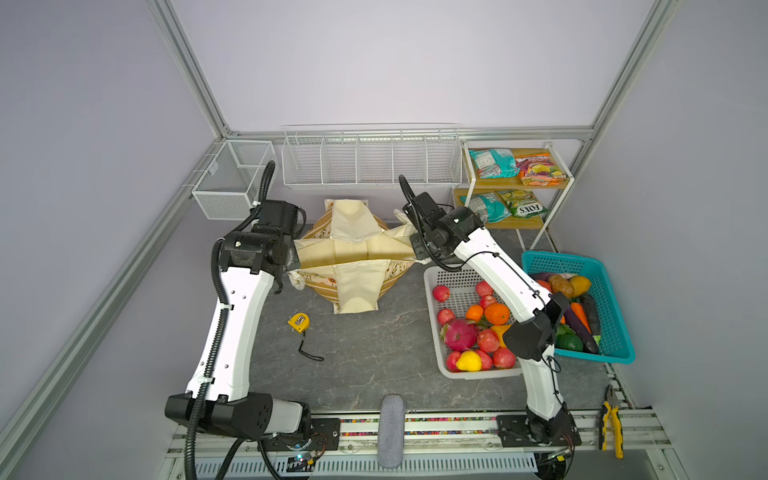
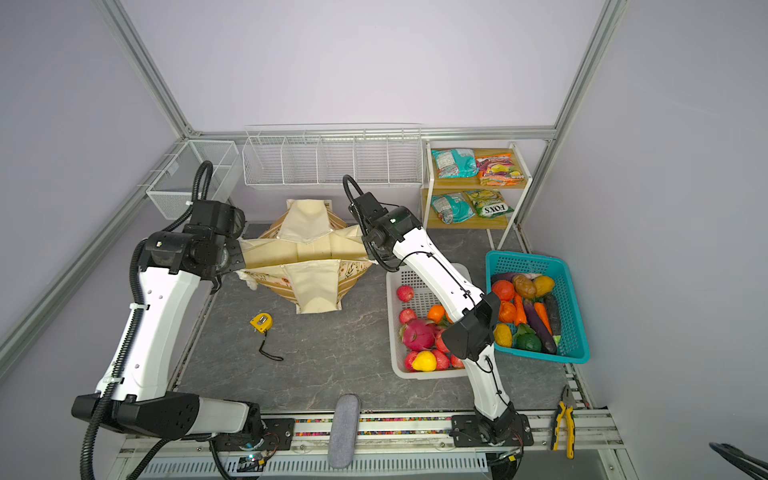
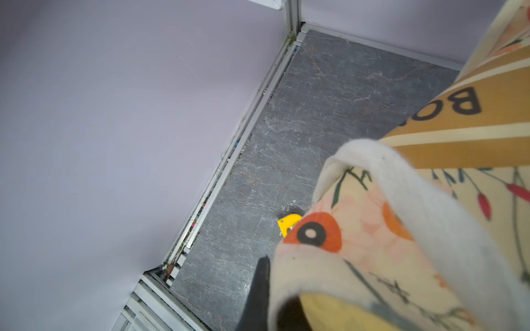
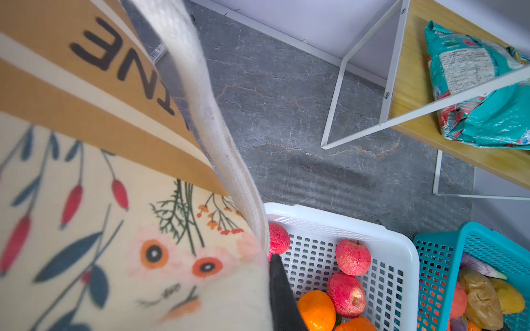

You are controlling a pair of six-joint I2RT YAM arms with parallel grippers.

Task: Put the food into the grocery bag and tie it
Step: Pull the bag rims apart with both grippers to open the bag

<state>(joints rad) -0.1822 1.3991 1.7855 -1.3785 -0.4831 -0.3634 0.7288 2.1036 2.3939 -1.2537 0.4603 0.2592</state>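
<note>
I note the left gripper [image 1: 293, 266] and right gripper [image 1: 415, 250] each clamped on opposite ends of the grocery bag [image 1: 353, 253]; pulled harder, I judge it may slip free or topple

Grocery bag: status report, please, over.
Left pincer, right pincer shut on grocery bag ends, mouth pulled narrow. Food visible in white basket. Tape measure in front, apart from bag.
</note>
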